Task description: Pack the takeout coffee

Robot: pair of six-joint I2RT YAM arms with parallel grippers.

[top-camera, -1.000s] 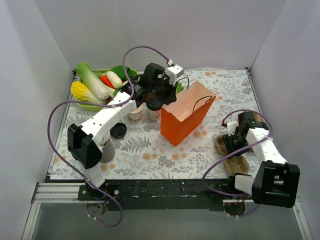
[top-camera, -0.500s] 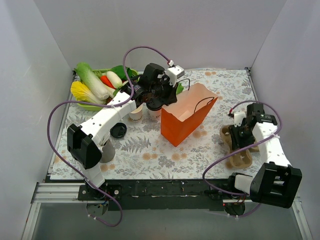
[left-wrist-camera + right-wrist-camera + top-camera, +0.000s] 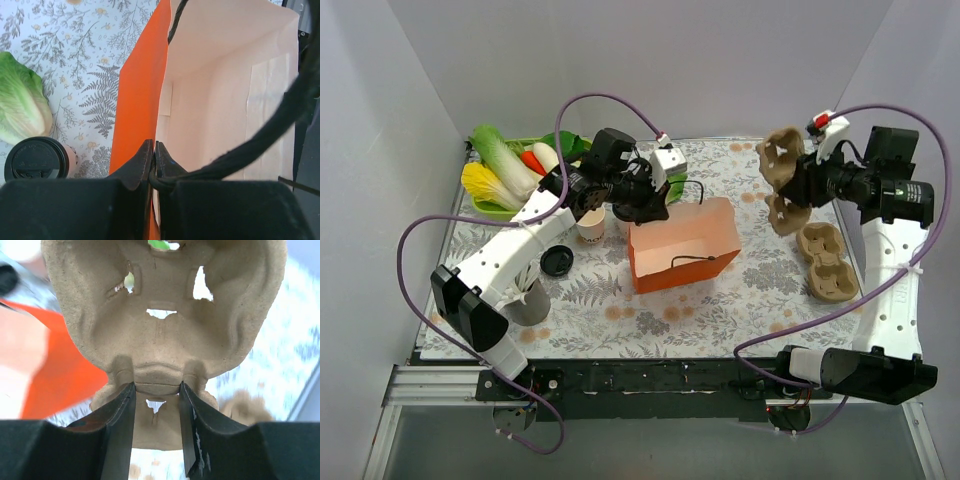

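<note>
The takeout coffee [image 3: 36,160], a white cup with a black lid, stands just left of the orange paper bag [image 3: 685,258] in the left wrist view; the arm hides it from above. My left gripper [image 3: 645,207] is shut on the bag's rim and black cord handle [image 3: 235,145], with its fingertips [image 3: 145,155] pinching the wall, and the bag's mouth stands open. My right gripper [image 3: 807,182] is raised at the back right, shut on the middle ridge of a brown cardboard cup carrier [image 3: 782,180] that hangs in the air. That carrier [image 3: 165,315] fills the right wrist view.
A second cup carrier [image 3: 826,262] lies on the table at the right. A bare-rimmed white cup [image 3: 590,229] and a loose black lid [image 3: 555,262] sit left of the bag. A green tray of vegetables [image 3: 510,170] is at the back left, and a grey cup [image 3: 527,303] stands by the left arm.
My right gripper closed on a cup carrier and lifted it off the table to the back right. The left gripper pulled the bag's rim, turning the bag and spreading its mouth.
</note>
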